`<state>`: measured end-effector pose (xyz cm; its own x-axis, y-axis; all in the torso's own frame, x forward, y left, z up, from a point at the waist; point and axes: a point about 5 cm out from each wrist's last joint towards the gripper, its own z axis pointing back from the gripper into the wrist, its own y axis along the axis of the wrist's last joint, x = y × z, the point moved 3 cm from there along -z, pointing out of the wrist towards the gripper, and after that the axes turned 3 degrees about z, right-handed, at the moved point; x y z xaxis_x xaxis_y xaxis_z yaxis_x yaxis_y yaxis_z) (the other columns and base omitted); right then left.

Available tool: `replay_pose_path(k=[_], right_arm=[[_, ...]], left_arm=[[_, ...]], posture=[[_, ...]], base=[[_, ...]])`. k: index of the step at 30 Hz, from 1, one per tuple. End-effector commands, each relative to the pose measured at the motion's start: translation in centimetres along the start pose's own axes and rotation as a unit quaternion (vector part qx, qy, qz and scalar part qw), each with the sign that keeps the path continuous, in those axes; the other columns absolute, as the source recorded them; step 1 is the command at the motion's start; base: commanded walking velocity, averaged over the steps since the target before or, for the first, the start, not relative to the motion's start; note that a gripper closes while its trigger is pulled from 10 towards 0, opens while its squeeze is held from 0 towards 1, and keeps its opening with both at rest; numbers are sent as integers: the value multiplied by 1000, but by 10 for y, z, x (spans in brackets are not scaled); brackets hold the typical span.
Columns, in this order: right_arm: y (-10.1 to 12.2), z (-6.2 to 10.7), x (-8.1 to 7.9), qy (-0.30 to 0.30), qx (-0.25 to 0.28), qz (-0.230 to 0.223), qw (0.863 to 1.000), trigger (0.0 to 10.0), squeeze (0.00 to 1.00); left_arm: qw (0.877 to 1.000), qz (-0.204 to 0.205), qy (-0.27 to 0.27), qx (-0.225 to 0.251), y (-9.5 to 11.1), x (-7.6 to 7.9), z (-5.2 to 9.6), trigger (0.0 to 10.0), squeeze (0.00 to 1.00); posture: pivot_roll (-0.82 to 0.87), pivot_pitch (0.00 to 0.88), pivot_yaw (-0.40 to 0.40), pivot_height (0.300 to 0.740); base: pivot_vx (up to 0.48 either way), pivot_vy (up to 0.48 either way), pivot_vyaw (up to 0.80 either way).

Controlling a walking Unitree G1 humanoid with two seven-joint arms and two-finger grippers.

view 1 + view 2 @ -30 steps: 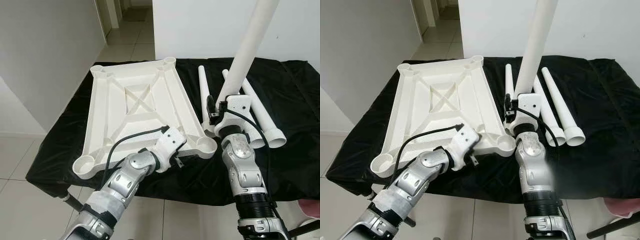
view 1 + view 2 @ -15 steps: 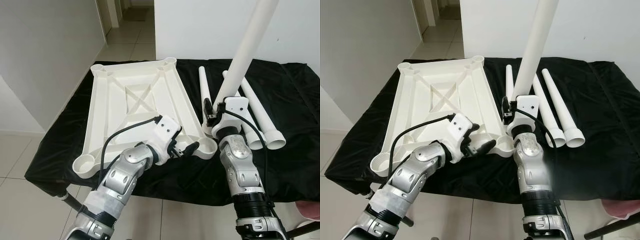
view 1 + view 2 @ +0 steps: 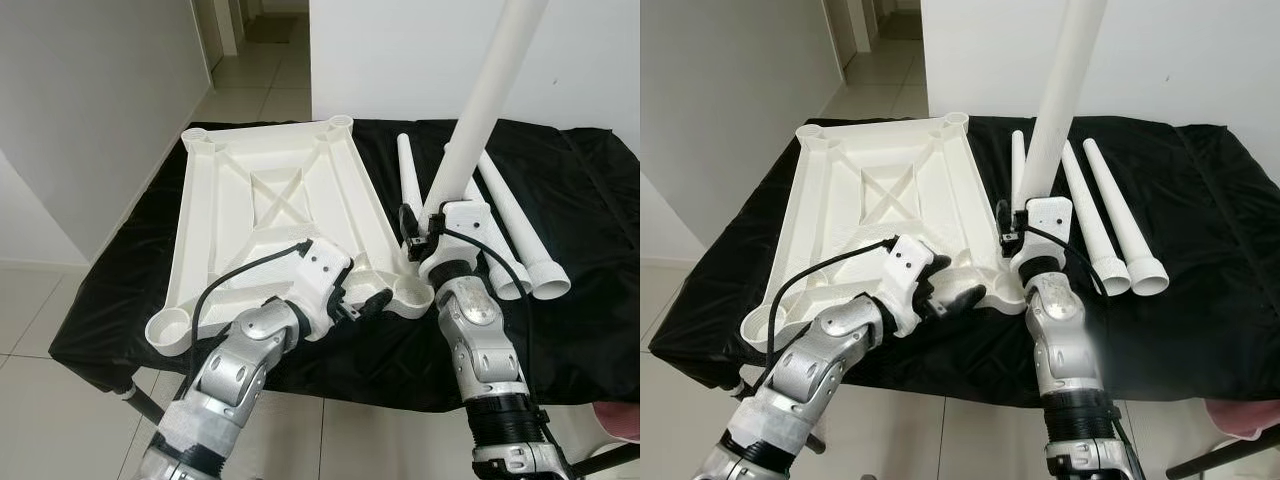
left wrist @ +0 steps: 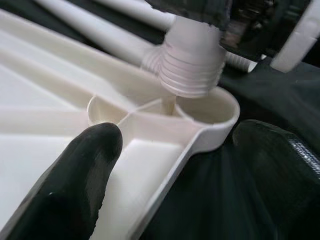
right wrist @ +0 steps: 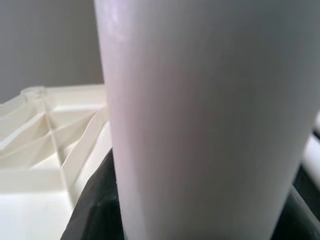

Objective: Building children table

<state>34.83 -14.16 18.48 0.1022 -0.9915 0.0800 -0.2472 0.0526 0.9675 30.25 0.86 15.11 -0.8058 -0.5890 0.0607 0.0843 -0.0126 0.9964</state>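
Observation:
The white table top [image 3: 270, 200] lies upside down on the black cloth. My right gripper [image 3: 424, 226] is shut on a white leg [image 3: 482, 105] and holds it nearly upright. The leg's threaded end [image 4: 192, 65] hangs just above the near right corner socket [image 4: 150, 112]. My left gripper [image 3: 950, 285] is open and straddles that corner's rim, one finger [image 4: 75, 185] on the top's inner face and the other finger [image 4: 280, 165] over the cloth. The leg [image 5: 210, 115] stands close before the right wrist camera.
Three loose white legs [image 3: 408, 175] [image 3: 497, 240] [image 3: 520, 215] lie on the cloth to the right of the top. The black-draped table [image 3: 590, 300] ends just in front of my arms. A white wall stands behind, and tiled floor [image 3: 40, 330] lies to the left.
My left gripper has turned at the near right corner and its fingers now straddle the rim. The held leg has shifted left, closer over the corner socket.

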Motion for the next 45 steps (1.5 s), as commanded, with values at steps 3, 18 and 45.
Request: replay_pose_path(k=[3,18,45], right_arm=[[0,1,-5,12,-1,-3,1000,10000,0],[-13,15,-2,27,-21,6,999,10000,0],[-45,43,-15,161,-25,94,982,10000,0]], left_arm=[[1000,2,14,-12,-1,-6,7,10000,0],[1000,-16,16,-17,-4,-7,26,10000,0],[999,1,4,-49,-5,-4,40,10000,0]], posture=[[-33,19,24,740],[-27,32,25,740],[-26,19,54,740]], base=[[0,0,0],[0,0,0],[0,0,0]])
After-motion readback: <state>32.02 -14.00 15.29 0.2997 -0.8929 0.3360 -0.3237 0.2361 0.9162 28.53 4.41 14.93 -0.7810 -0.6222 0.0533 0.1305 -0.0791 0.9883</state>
